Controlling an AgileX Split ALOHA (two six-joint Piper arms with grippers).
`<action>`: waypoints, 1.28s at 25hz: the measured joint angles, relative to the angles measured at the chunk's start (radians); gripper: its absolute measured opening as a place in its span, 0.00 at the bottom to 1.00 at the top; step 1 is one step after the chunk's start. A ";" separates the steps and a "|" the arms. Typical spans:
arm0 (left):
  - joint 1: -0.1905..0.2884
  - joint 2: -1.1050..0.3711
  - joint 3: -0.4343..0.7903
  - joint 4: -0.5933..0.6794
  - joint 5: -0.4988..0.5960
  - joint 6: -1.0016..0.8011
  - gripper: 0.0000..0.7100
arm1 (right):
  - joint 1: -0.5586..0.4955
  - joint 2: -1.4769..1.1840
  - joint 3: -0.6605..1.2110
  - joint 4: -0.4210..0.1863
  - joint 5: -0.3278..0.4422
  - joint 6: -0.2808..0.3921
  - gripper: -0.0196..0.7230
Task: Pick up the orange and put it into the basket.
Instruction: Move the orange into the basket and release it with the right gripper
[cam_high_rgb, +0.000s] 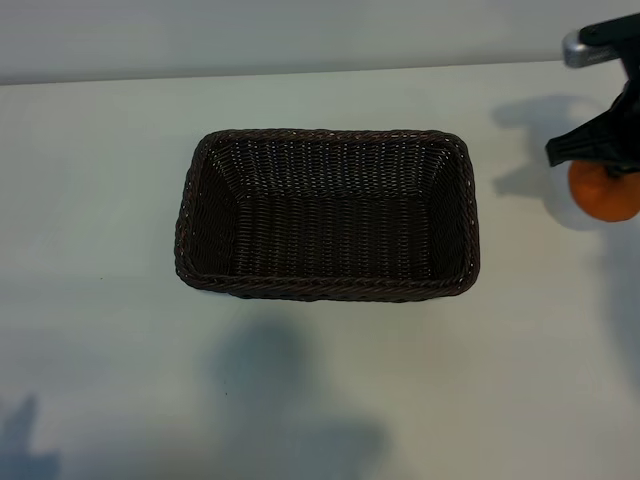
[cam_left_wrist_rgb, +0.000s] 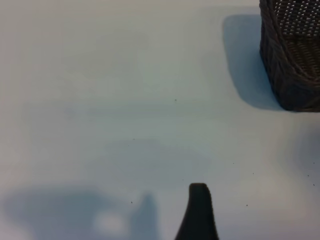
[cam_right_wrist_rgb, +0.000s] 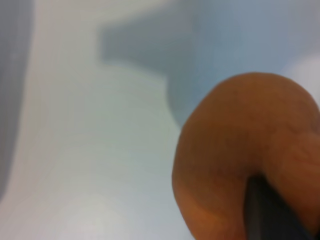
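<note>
The orange (cam_high_rgb: 603, 195) is held above the white table at the far right edge of the exterior view, to the right of the basket (cam_high_rgb: 325, 135). My right gripper (cam_high_rgb: 606, 168) holds the orange from above and is shut on it. In the right wrist view the orange (cam_right_wrist_rgb: 240, 150) fills the near side, and one dark finger (cam_right_wrist_rgb: 265, 210) presses into its skin. The dark woven basket is empty. My left gripper is out of the exterior view. In its own view one dark finger (cam_left_wrist_rgb: 198, 210) hangs over bare table, far from the basket's corner (cam_left_wrist_rgb: 292, 65), holding nothing.
The white table top (cam_high_rgb: 110, 300) stretches out on every side of the basket. Its far edge (cam_high_rgb: 300, 72) runs along the top of the exterior view. Arm shadows fall on the table in front of the basket.
</note>
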 joint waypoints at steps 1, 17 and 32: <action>0.000 0.000 0.000 0.000 0.000 0.000 0.83 | 0.000 -0.021 0.000 0.000 0.013 -0.003 0.12; 0.000 0.000 0.000 0.000 0.000 0.000 0.83 | 0.235 -0.141 -0.006 0.055 0.040 -0.023 0.11; 0.000 0.000 0.000 0.000 0.000 0.000 0.83 | 0.496 -0.029 -0.138 0.102 0.021 -0.022 0.11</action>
